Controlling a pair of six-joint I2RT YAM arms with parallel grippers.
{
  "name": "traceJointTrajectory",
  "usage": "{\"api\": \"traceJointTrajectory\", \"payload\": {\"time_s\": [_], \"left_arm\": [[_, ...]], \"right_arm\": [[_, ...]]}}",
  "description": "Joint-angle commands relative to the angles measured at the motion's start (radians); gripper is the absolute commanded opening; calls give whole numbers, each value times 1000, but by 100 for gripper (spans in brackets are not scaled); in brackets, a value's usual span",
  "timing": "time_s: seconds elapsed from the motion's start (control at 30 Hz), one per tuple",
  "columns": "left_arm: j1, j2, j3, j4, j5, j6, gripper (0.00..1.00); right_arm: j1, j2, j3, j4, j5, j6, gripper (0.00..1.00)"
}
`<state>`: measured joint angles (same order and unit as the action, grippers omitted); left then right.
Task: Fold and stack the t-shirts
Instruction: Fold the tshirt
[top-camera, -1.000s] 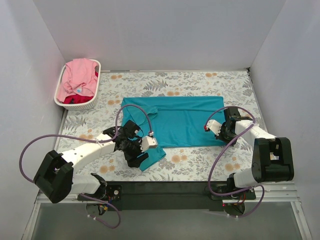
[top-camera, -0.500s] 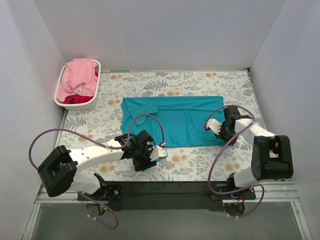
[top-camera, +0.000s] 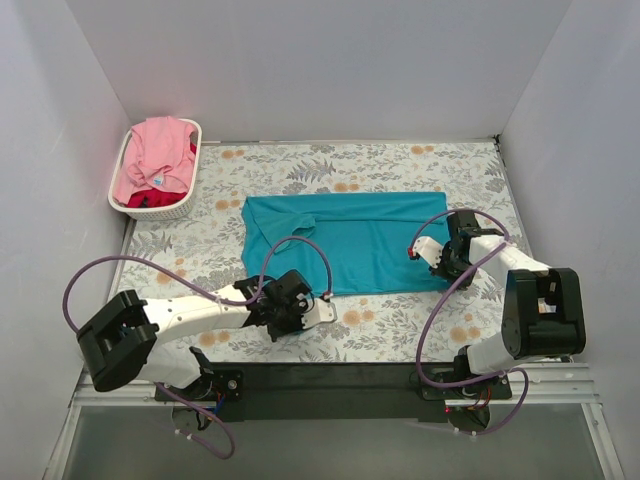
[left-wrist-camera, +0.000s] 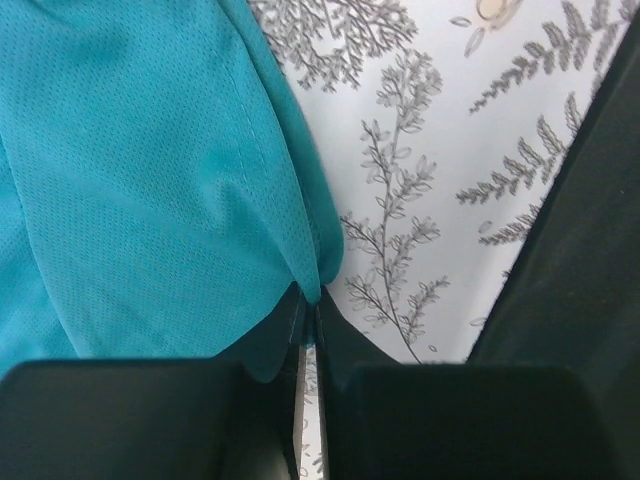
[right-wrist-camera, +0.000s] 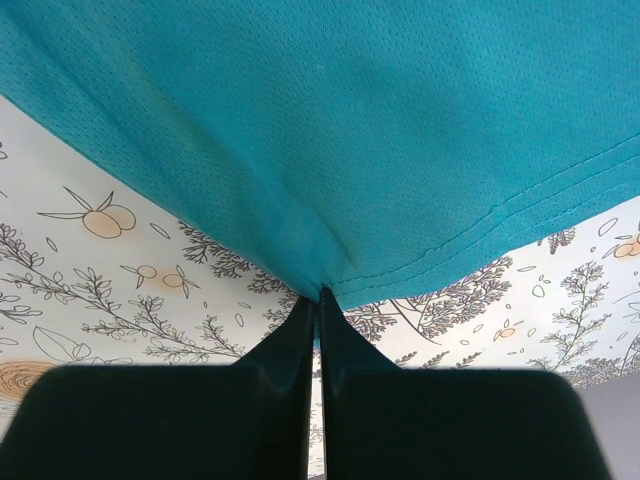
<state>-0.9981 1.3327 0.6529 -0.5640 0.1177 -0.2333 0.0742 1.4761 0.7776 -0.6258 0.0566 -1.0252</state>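
A teal t-shirt (top-camera: 360, 240) lies spread flat across the middle of the flowered table. My left gripper (top-camera: 288, 318) sits low at the shirt's near-left corner. In the left wrist view that gripper (left-wrist-camera: 310, 300) is shut on a pinch of the teal hem (left-wrist-camera: 150, 150). My right gripper (top-camera: 443, 265) rests at the shirt's near-right corner. Seen from the right wrist, it (right-wrist-camera: 320, 292) is shut on the stitched teal edge (right-wrist-camera: 350, 120). A pink t-shirt (top-camera: 158, 155) and a red t-shirt (top-camera: 150, 199) lie in the basket.
The white slatted basket (top-camera: 172, 211) stands at the far left by the left wall. Grey walls close in the table on three sides. The black front rail (top-camera: 330, 378) runs just in front of my left gripper. Purple cables loop over both arms.
My left gripper slid right towards the table's near edge over the teal corner and shut on the hem. The loose teal flap there is now hidden under it. The right arm stayed put.
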Motion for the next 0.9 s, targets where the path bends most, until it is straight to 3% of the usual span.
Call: {"api": "traceJointTrajectory", "payload": {"time_s": [0.0, 0.17, 0.33, 0.37, 0.47, 0.87], "left_arm": [[-10, -23, -6, -103, 63, -17, 0], [38, -78, 145, -319, 281, -3, 0], [160, -133, 224, -361, 315, 28, 0], [243, -121, 276, -393, 330, 60, 0], [349, -79, 358, -416, 335, 109, 0], [542, 111, 602, -294, 280, 175, 0]], "right_arm": [[-1, -31, 5, -34, -29, -27, 1], [-1, -135, -31, -103, -26, -55, 1], [-16, -212, -11, -153, -40, -85, 1], [-33, -203, 9, -178, -50, -87, 1], [-59, -156, 83, -199, -89, -88, 1], [-63, 74, 370, -209, -107, -88, 1]]}}
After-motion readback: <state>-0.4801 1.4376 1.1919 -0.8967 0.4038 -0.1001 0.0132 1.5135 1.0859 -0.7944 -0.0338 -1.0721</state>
